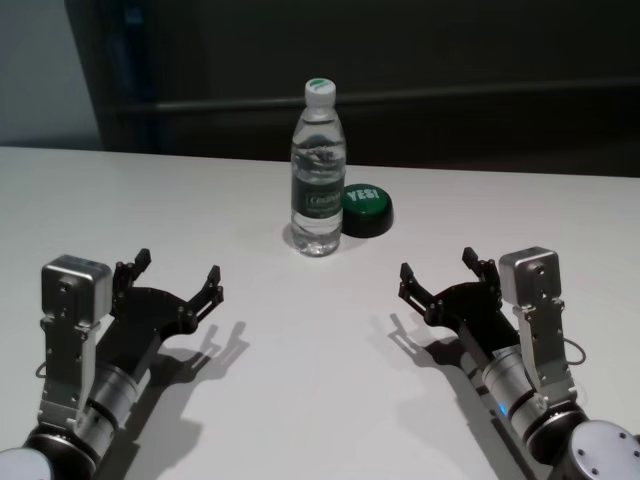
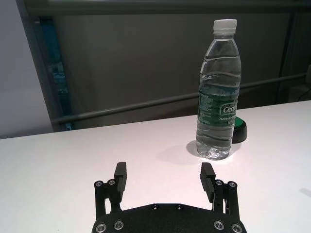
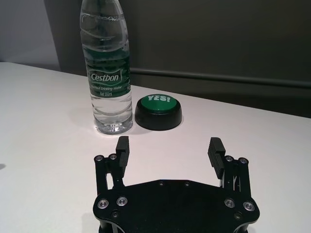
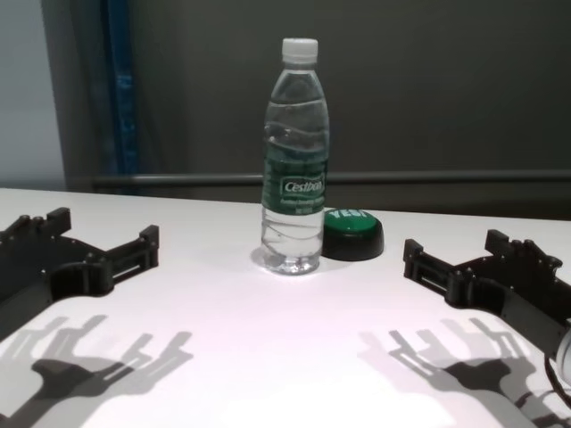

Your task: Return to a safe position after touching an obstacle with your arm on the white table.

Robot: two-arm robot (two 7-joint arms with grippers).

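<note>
A tall clear water bottle (image 1: 318, 172) with a white cap and dark green label stands upright in the middle of the white table (image 1: 300, 400). It also shows in the chest view (image 4: 294, 169), the left wrist view (image 2: 218, 92) and the right wrist view (image 3: 108, 73). My left gripper (image 1: 178, 272) is open and empty, low over the table at the near left, well apart from the bottle. My right gripper (image 1: 438, 270) is open and empty at the near right, also apart from it.
A low round green button (image 1: 366, 210) marked YES on a black base sits just right of the bottle, close to it. A dark wall with a rail runs behind the table's far edge. Both grippers also show in the chest view, left (image 4: 103, 236) and right (image 4: 451, 250).
</note>
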